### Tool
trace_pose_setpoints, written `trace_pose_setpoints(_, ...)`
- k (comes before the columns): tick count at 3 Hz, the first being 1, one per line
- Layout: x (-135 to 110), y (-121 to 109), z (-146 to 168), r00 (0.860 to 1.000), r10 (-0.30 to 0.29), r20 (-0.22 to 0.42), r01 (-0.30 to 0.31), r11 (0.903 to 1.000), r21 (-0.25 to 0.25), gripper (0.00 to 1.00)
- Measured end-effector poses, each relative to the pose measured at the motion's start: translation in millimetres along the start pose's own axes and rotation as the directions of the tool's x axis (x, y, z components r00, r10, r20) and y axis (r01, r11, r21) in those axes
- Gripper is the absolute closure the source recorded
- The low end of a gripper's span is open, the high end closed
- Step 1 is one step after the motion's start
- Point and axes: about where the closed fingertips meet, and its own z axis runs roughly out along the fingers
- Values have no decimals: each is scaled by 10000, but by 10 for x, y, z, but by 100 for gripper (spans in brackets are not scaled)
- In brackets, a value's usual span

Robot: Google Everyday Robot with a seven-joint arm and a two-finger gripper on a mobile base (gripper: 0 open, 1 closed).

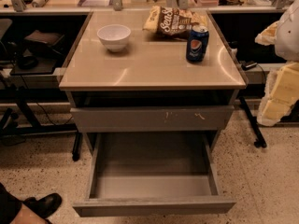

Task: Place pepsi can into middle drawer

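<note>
The pepsi can (197, 43), dark blue with the round logo and a silver top, stands upright on the right side of the beige cabinet top (149, 66). The middle drawer (154, 205) is pulled wide open below, and its smooth grey inside shows nothing in it. My gripper (278, 94) is the pale yellowish-white part at the right edge of the view. It hangs beside the cabinet, right of and higher than the can, and holds nothing that I can see.
A white bowl (114, 36) sits at the back left of the top and a chip bag (174, 21) lies at the back, just behind the can. The scratched top drawer front (149, 118) is nearly shut. A person's shoe (44, 204) is at the lower left.
</note>
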Motion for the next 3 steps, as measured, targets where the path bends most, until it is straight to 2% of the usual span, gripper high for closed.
trace_pose_setpoints(1, 0, -1, 0, 10000, 0, 2, 0, 10000, 0, 0)
trace_pose_setpoints(2, -39, -145, 13, 9994, -8, 334, 10, 10000, -74, 0)
trace_pose_setpoints(3, -216, -551, 161, 9953, -284, 921, 327, 9984, -451, 0)
